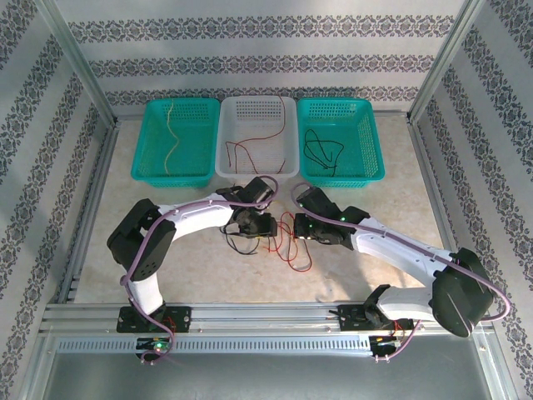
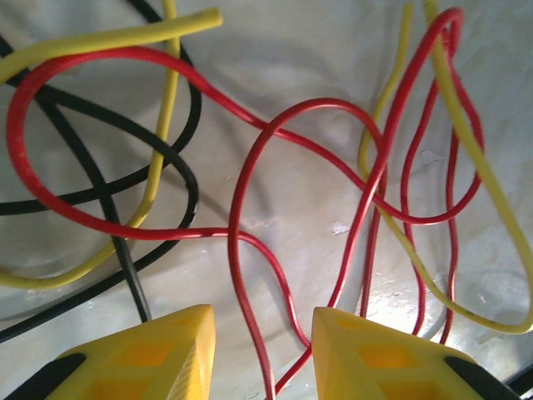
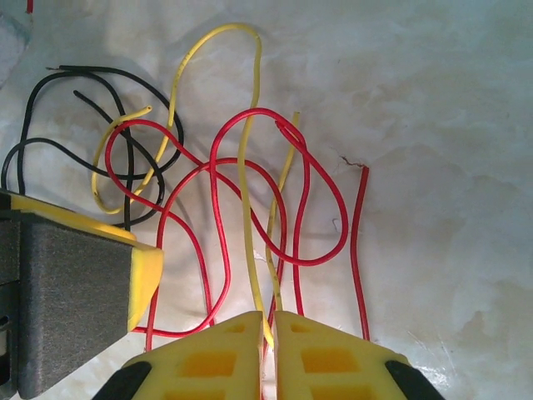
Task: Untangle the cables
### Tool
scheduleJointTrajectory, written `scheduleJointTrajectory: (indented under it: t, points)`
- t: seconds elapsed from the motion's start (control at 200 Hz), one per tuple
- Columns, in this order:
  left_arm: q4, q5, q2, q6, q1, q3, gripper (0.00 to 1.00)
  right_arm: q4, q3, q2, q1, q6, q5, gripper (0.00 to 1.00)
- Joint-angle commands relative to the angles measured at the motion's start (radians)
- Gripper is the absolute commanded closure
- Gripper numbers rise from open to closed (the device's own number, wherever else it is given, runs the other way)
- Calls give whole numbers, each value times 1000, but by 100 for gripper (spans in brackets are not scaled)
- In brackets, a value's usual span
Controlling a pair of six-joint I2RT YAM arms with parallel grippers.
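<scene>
Top view, cables: the cables (image 1: 290,252) lie in 1 loose knot on the desk (image 1: 208,275), between the 2 arms and in front of 3 baskets.
Top view, surroundings: the left teal basket (image 1: 179,181) holds a yellow wire, the white basket (image 1: 229,171) a red one, and the right teal basket (image 1: 350,180) a black one.
Top view, obstruction: both wrists crowd over the knot, close to each other.
Left wrist, end effector: the left end effector (image 2: 262,321) has its fingers apart, with a red cable (image 2: 241,217) running up between them unpinched.
Left wrist, crossings: the red loops overlap a black cable (image 2: 191,179) and a yellow cable (image 2: 158,150).
Right wrist, end effector: the right end effector (image 3: 272,321) is nearly closed above the yellow cable.
Right wrist, obstruction: the left end effector's finger sits just beside the red loops.
Handling: the cables are likely light, limp, springy and smooth. A grip near a free end should pull cleaner than 1 at mid-loop, where crossings would tighten.
</scene>
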Motion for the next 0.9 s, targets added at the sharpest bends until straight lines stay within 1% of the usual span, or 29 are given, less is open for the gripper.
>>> scheduleJointTrajectory:
  t: [0.0, 0.17, 0.23, 0.285, 0.34, 0.415, 0.465, 0.525, 0.645, 0.73, 0.809, 0.894]
  points:
    - [-65, -29, 20, 3, -18, 15, 64, 0, -3, -18, -10, 4, 2, 86]
    - [-59, -8, 52, 3, -20, 36, 65, -10, 5, -28, -14, -1, 2, 86]
    - [-54, -1, 62, 2, -22, 43, 67, -13, 4, -34, -16, -2, 3, 86]
    - [-53, 0, 69, -1, -26, 50, 71, -13, 2, -38, -18, -1, 2, 86]
    - [-51, 1, 71, 1, -30, 55, 78, -13, -1, -39, -19, 0, -2, 86]
    - [-56, -2, 66, 5, -33, 58, 86, -15, -2, -42, -22, 2, -3, 86]
    - [-56, 4, 52, 16, -33, 58, 94, -17, -2, -46, -24, 2, -3, 86]
    - [-60, 18, 30, 34, -33, 60, 100, -21, -1, -50, -25, -1, -1, 86]
    - [-78, 24, -49, 59, -33, 47, 100, -24, 6, -56, -34, -4, -10, 85]
    - [-104, -9, -134, 85, -31, 34, 100, -24, 20, -63, -35, -10, -18, 80]
    - [-132, -27, -221, 131, -31, 38, 100, -16, 34, -72, -36, -12, -31, 66]
    - [-161, -57, -310, 167, -31, 49, 100, 5, 50, -81, -35, -10, -53, 57]
